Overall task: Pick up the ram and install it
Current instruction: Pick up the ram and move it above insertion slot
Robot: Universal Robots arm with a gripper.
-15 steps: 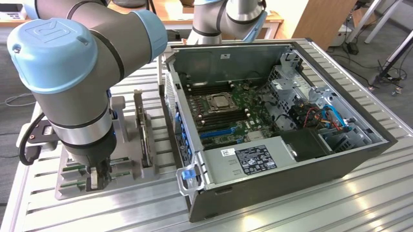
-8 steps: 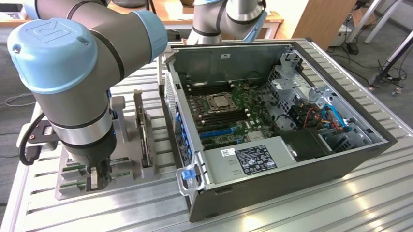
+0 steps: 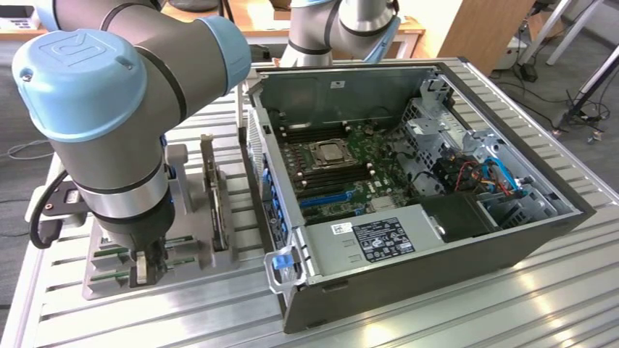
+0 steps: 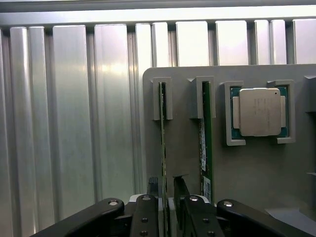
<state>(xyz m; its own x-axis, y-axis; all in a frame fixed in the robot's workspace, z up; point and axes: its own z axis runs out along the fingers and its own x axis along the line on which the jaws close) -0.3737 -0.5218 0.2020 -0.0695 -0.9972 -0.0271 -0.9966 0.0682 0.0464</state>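
My claw (image 4: pixel 166 182) stands part-open astride the ram stick (image 4: pixel 163 129), upright in its grey holder (image 4: pixel 247 170) on the tabletop (image 4: pixel 74 123), fingers (image 4: pixel 153 188) flanking the board without clamping it.

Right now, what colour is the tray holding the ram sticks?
The tray is grey; the wrist view shows it best.

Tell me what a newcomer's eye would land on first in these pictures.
The big grey arm with blue caps looms at the exterior view's left, beside the open computer case with its motherboard laid bare. In the wrist view, the open pincer straddles the ram, which stands on edge in a grey holder, with a silver processor seated in a nearby pocket.
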